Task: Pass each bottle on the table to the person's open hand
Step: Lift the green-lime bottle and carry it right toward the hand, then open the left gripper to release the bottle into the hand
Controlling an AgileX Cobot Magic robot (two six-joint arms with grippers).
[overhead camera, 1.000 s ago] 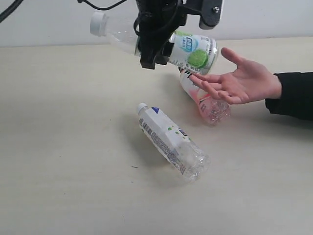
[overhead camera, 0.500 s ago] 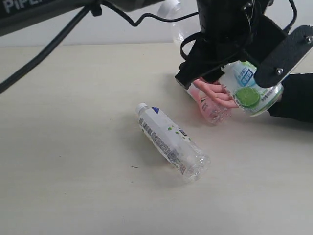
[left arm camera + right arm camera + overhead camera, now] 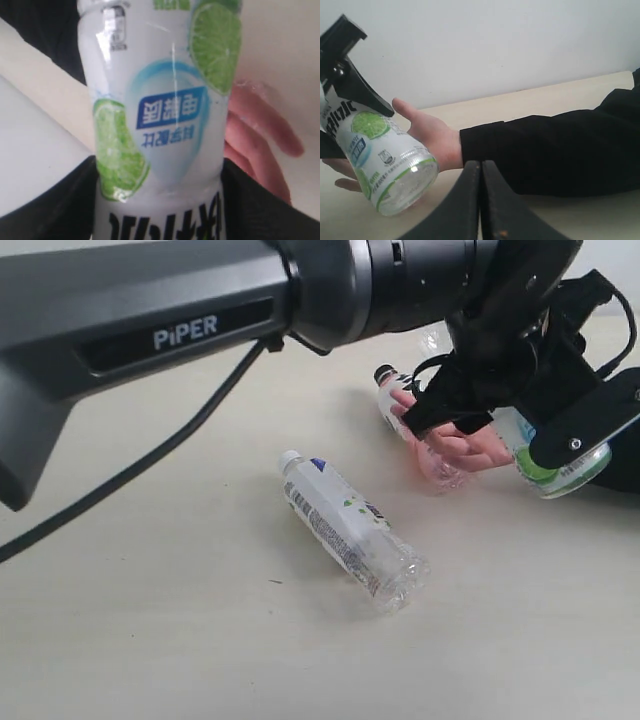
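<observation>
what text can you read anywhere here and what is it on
"PiPER": white letters on the grey robot arm.
Clear plastic bottle with the lime-slice label: white Chinese characters on a blue panel and bold black ones, seen upside down, not readable with certainty.
Clear white-labelled bottle lying on the pale beige table: print too small to read.

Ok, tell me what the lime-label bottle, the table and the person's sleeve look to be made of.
The lime-label bottle: thin clear plastic, glossy; its bare base is see-through, with a printed film label wrapped round. The table: pale beige, matte, smooth; likely laminate or painted board, as no grain shows. The sleeve: black matte fabric, softly creased.
</observation>
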